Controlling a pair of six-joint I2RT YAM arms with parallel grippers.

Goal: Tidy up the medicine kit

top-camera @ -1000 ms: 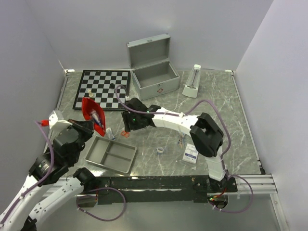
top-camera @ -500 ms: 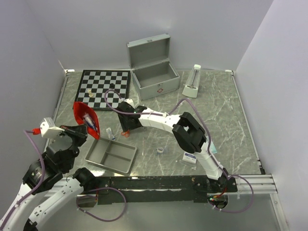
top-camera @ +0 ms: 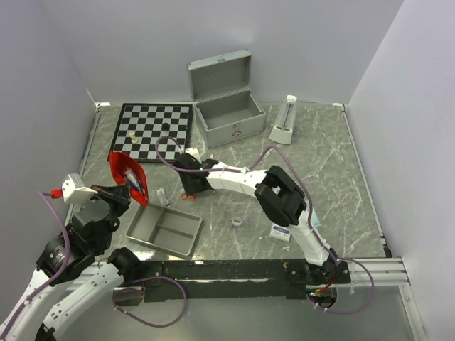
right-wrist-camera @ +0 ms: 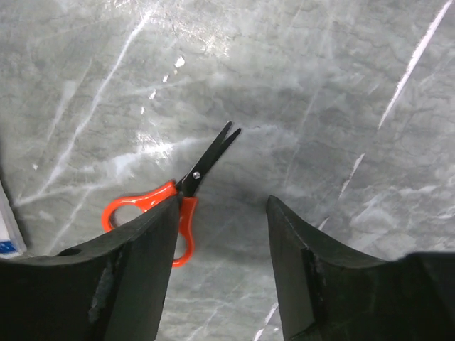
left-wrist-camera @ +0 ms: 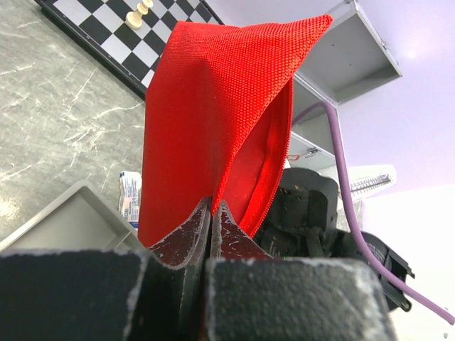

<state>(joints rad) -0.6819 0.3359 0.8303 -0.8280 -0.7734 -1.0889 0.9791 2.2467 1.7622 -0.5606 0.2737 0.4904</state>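
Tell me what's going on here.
The left gripper is shut on a red pouch, holding it up with its mouth open, near the grey tray. The right gripper hangs open just over orange-handled scissors lying on the table, not closed on them. The silver case stands at the back with its lid up.

The left arm rises from its base by the near left corner of the grey tray, its wrist lifted to the tray's left. The left gripper has its jaws pressed together on the lower edge of a red pouch. The right arm folds at a raised elbow right of the tray and stretches leftward. The right gripper points down just beyond the tray's far edge, jaws apart, holding nothing.
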